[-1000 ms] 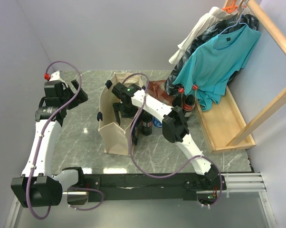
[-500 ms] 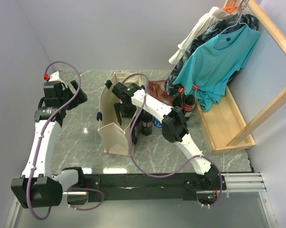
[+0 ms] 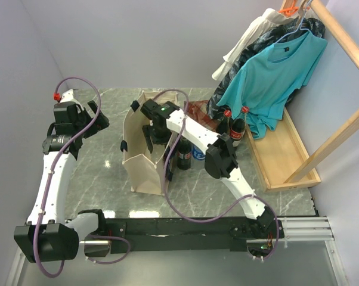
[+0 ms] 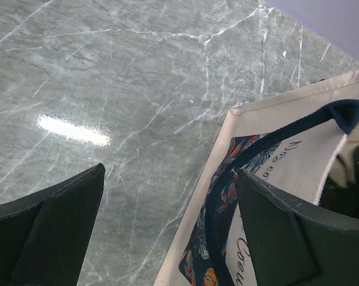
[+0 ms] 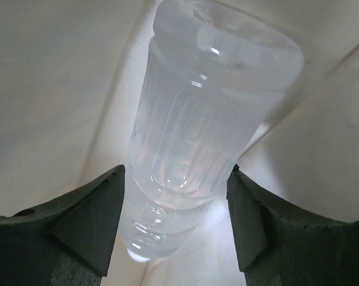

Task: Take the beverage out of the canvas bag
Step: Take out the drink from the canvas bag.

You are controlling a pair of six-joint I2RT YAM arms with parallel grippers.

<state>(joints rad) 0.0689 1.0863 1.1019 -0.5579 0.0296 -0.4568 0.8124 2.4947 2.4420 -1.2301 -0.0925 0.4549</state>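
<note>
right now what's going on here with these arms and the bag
The right gripper is down inside the canvas bag, its fingers against both sides of a clear bottle that has not yet left the bag. The left gripper hangs open over the table beside the bag, holding nothing.

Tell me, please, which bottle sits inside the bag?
The clear bottle, in the right gripper; the dark bottles stand on the table beside the bag.

One canvas bag [image 3: 145, 164], with one clear bottle [image 5: 203, 119] inside it. Three dark bottles: a red-capped pair [image 3: 232, 136] at the bag's three o'clock, and a third bottle [image 3: 184, 156] just beside it. Three hanging garments — teal shirt [image 3: 275, 74], white garment [image 3: 245, 44], dark garment [image 3: 272, 34].
</note>
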